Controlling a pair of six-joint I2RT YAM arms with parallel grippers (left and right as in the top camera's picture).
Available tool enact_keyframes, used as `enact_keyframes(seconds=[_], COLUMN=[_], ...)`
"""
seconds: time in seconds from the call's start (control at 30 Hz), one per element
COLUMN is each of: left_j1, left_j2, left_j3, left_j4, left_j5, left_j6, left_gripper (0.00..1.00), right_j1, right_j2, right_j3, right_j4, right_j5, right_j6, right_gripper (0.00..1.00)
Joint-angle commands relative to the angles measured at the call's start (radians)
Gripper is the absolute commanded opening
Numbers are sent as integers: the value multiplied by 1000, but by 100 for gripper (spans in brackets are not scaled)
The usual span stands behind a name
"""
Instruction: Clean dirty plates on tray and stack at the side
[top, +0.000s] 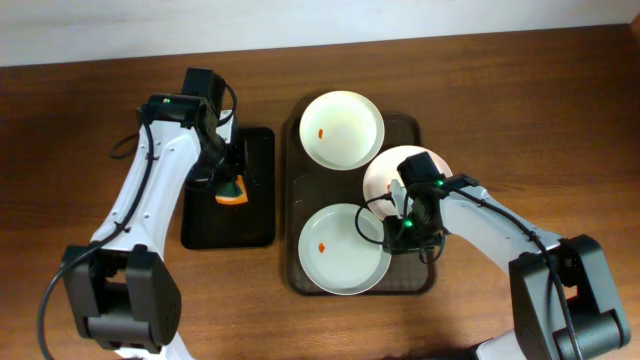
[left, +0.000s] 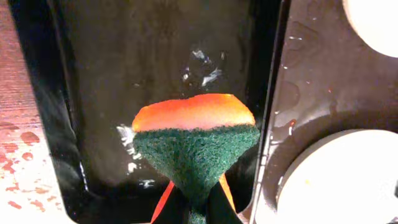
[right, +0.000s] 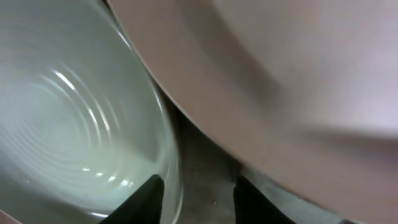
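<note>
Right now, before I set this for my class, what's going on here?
The left gripper holds a green-and-orange sponge over the small black tray. The right gripper, open, sits low over the brown tray between the near plate and the right plate. No plate is stacked aside yet; the near plate and far plate show orange smears.

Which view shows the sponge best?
Left wrist: the sponge fills the centre, green pad and orange body clear, pinched by the left gripper. Overhead shows only a small green-and-orange patch; right wrist shows none.
</note>
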Motion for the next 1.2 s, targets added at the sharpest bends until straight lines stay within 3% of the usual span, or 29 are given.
enact_keyframes(seconds=[0.0,0.23,0.33,0.4,0.53,0.7,0.97,1.17], left_j1=[2,-23,-100,-141,-192,-239,-451,-480], left_j2=[-46,-47,-46,-46,-46,-44,-42,-8], left_j3=[14,14,13,13,12,-21,-248,-416], left_j4=[-6,-37,-35,-20,-9,34,269,520], left_j5=[74,132,132,128,124,124,154,250], left_j6=[-2,-2,-2,-14,-41,-114,-312,-403], left_gripper=[0,0,0,0,0,0,0,0], right_j1=[9,9,9,9,9,9,9,9], right_j2=[3,2,8,17,17,17,17,17], right_j3=[-2,15,-9,-13,-13,-13,-13,-13], right_j4=[4,-6,55,70,59,67,66,66], right_j5=[5,-42,-18,-18,74,143,165,164], right_j6=[-7,-71,-24,15,127,200,195,195], right_gripper=[39,38,32,19,4,4,4,4])
